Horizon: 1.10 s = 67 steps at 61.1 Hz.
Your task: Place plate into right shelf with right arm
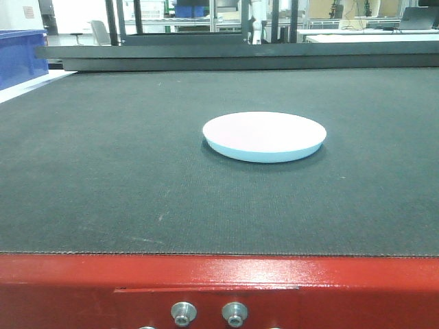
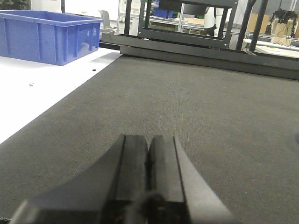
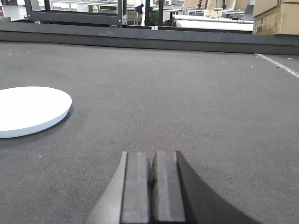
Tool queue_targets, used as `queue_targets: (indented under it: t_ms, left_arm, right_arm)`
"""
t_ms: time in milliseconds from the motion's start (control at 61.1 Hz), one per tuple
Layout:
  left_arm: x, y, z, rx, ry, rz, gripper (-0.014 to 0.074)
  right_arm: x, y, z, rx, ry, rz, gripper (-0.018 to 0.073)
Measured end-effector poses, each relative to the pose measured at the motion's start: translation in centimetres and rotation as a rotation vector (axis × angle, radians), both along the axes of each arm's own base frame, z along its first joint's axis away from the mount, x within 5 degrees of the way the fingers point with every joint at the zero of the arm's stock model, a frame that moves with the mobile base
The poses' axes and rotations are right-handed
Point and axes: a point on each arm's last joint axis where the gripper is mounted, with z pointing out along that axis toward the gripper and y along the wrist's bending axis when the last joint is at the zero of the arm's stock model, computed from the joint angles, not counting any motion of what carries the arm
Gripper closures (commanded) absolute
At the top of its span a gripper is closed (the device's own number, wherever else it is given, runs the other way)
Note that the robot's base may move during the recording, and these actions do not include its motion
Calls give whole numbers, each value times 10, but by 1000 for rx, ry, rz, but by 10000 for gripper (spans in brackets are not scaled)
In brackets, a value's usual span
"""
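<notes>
A white round plate with a pale blue rim lies flat on the dark mat, a little right of the middle. It also shows at the left edge of the right wrist view. My right gripper is shut and empty, low over the mat, to the right of the plate and apart from it. My left gripper is shut and empty over the mat's left part. Neither gripper shows in the front view. No shelf can be made out for certain.
A blue plastic crate stands on the white surface at the far left. A low dark rail runs along the mat's far edge, with dark metal frames behind it. A red edge with bolts borders the mat in front.
</notes>
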Motion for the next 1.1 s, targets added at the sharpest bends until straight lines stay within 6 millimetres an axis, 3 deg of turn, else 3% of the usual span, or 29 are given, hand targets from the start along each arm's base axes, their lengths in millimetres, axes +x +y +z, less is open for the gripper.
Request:
queue_targets:
  t_ms: [868, 983, 1097]
  left_arm:
    - [0, 0, 0, 0, 0, 0, 643]
    - [0, 0, 0, 0, 0, 0, 643]
    - [0, 0, 0, 0, 0, 0, 643]
  right_arm:
    - [0, 0, 4, 1, -37, 0, 505]
    - [-4, 0, 22, 5, -17, 0, 502]
    - [-11, 0, 59, 8, -8, 0, 445]
